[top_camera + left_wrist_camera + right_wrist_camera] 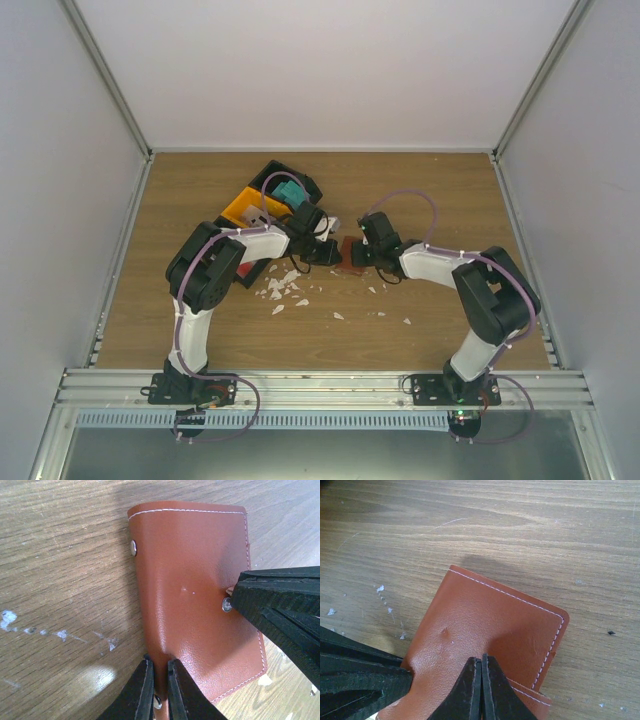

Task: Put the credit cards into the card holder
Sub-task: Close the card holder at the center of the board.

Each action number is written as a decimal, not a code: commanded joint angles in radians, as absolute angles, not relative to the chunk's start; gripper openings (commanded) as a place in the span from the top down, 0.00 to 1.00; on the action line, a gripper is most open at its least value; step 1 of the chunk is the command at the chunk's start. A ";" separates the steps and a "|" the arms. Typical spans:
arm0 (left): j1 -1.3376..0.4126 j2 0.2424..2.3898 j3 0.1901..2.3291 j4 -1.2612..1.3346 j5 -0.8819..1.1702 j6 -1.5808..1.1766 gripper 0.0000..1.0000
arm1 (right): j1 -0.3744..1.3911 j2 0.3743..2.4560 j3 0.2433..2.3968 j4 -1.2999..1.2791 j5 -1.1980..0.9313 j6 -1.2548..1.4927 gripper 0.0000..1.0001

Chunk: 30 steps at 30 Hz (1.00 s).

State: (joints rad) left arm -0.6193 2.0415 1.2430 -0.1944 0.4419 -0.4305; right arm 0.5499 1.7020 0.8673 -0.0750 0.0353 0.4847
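The left tool (158, 690), at the bottom centre of its wrist view, stands almost closed, its fingers nipping a raised fold of leather at the near edge of the card holder (195, 565). The right tool (481, 680) is fully closed, tips down on the brown cover; whether a flap is caught between them cannot be told. The card holder lies shut and flat on the worktop (420, 190), at the centre of the overhead view. A bulky teal thing (288, 190) sits in the tray (238, 208), up and to the left. White scraps (280, 290) litter the wood lower left. By my judgement no card is in yet: the holder must be opened, then each card fetched and slid in.
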 commanded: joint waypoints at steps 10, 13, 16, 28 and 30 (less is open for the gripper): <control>-0.635 2.114 1.220 -0.316 0.424 -0.422 0.90 | 0.567 1.725 0.801 -0.058 -0.028 0.491 1.00; -0.635 2.114 1.221 -0.315 0.425 -0.422 0.90 | 0.570 1.728 0.790 -0.056 -0.036 0.498 0.99; -0.635 2.115 1.221 -0.316 0.425 -0.421 0.90 | 0.572 1.723 0.786 -0.060 -0.041 0.505 0.99; -0.635 2.122 1.221 -0.315 0.422 -0.423 0.90 | 0.571 1.653 0.783 -0.093 -0.023 0.517 0.99; -0.635 2.124 1.223 -0.315 0.423 -0.423 0.90 | 0.572 1.651 0.783 -0.092 -0.023 0.518 1.00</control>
